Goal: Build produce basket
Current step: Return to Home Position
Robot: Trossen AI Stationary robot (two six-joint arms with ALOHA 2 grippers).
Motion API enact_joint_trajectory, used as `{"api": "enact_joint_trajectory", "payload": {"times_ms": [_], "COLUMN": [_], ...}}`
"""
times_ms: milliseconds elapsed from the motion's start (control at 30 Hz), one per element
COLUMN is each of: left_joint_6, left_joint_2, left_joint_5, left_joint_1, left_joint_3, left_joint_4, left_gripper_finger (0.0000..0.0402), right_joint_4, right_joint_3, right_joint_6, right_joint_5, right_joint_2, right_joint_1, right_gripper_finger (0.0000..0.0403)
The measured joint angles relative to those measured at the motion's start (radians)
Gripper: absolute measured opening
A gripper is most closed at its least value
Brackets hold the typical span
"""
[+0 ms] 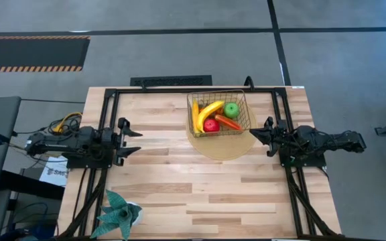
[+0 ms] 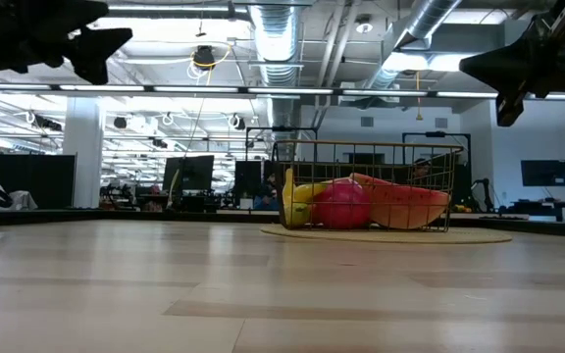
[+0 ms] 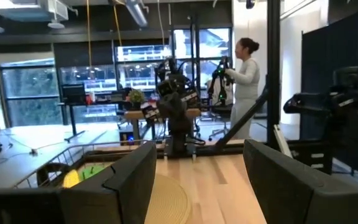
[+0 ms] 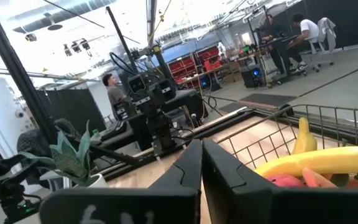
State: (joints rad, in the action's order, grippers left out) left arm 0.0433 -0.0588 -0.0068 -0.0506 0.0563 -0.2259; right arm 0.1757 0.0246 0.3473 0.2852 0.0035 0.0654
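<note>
The gold wire basket (image 1: 240, 124) stands on a round tan mat (image 1: 223, 146) at the table's far middle. In it lie two yellow bananas (image 1: 208, 110), a red apple (image 1: 211, 125), a green apple (image 1: 231, 110) and an orange-red fruit slice (image 1: 227, 122). The basket also shows in the low view (image 2: 366, 152) and the right wrist view (image 4: 328, 124). My left gripper (image 1: 134, 140) is open and empty at the table's left side, raised above it. My right gripper (image 1: 253, 134) is shut and empty just right of the basket, raised above the mat.
A teal spiky-leaved plant (image 1: 117, 213) stands at the table's near left corner. A black frame (image 1: 179, 90) runs along the table's far edge and down both sides. People show in the room beyond the table (image 3: 244, 81).
</note>
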Motion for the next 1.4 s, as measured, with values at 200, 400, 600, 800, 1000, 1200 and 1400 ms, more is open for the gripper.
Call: {"api": "enact_joint_trajectory", "payload": {"times_ms": [200,400,600,800,1000,1200,1400], "left_joint_6": [0.001,-0.011,-0.029,-0.041,-0.039,-0.045,-0.064], "left_joint_2": [0.044,0.056,0.055,0.054,0.053,0.053,0.053], "left_joint_5": [-0.025,-0.017,-0.115,-0.134,-0.146,-0.137,-0.136], "left_joint_1": [-0.010,-0.010,-0.010,-0.009,-0.010,-0.009,-0.010], "left_joint_3": [0.001,0.002,0.002,0.003,0.003,0.003,0.003], "left_joint_4": [0.127,0.214,0.295,0.330,0.330,0.333,0.333], "left_gripper_finger": [0.0231,0.0231,0.0231,0.0231,0.0231,0.0231,0.0231], "right_joint_4": [0.005,-0.033,-0.109,-0.143,-0.162,-0.166,-0.168], "right_joint_3": [0.000,0.000,-0.001,0.000,0.001,0.002,0.002], "right_joint_6": [-0.047,-0.102,-0.107,-0.136,-0.147,-0.146,-0.146], "right_joint_5": [0.000,-0.031,-0.021,-0.018,-0.018,-0.020,-0.021], "right_joint_2": [0.000,0.000,0.000,0.000,0.000,0.000,0.000], "right_joint_1": [0.000,0.001,-0.003,-0.003,-0.003,0.000,0.000], "right_gripper_finger": [0.0034,0.0032,0.0032,0.0032,0.0032,0.0033,0.0031]}}
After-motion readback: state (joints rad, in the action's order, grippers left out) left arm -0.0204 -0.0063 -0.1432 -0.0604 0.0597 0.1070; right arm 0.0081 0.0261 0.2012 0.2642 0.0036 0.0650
